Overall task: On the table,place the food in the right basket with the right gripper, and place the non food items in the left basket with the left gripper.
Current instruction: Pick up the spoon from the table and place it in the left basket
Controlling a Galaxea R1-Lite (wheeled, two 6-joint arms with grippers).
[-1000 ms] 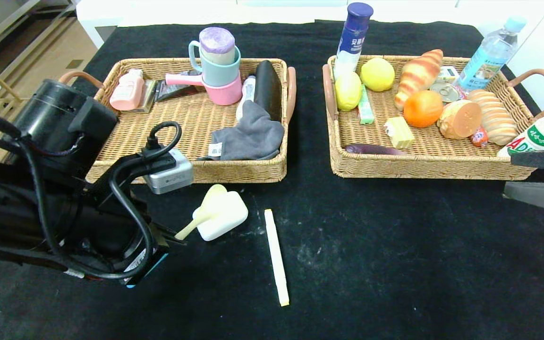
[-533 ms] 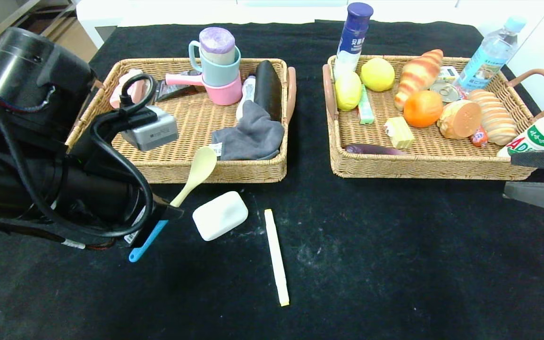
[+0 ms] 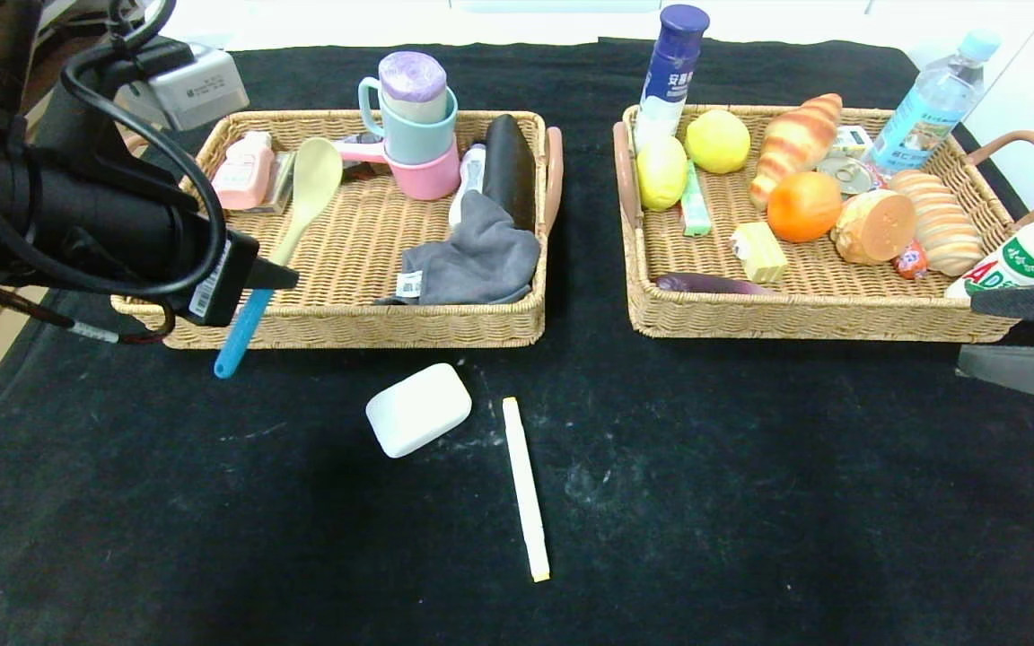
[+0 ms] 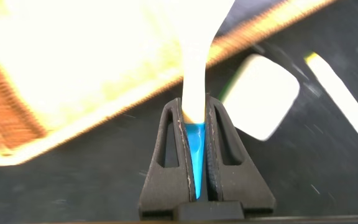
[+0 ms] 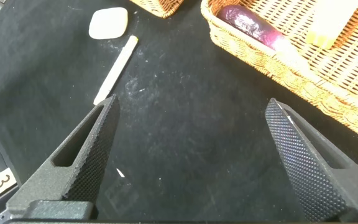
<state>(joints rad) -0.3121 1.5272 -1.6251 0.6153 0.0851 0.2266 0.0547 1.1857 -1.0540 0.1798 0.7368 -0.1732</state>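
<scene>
One light, stiff spoon (image 3: 302,202) sat clamped by its handle in my left gripper (image 3: 252,278); right gripper (image 5: 191,155) gaped.

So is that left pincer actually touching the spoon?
Touching. In the left wrist view, the left pincer has both fingers pressed flat against the spoon handle, no gap either side; the head view agrees.

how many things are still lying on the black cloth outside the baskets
2. A white soap-like block lies in front of the left basket, and a pale marker pen lies just beside it, toward the right. The spoon is held by the left gripper.
</scene>
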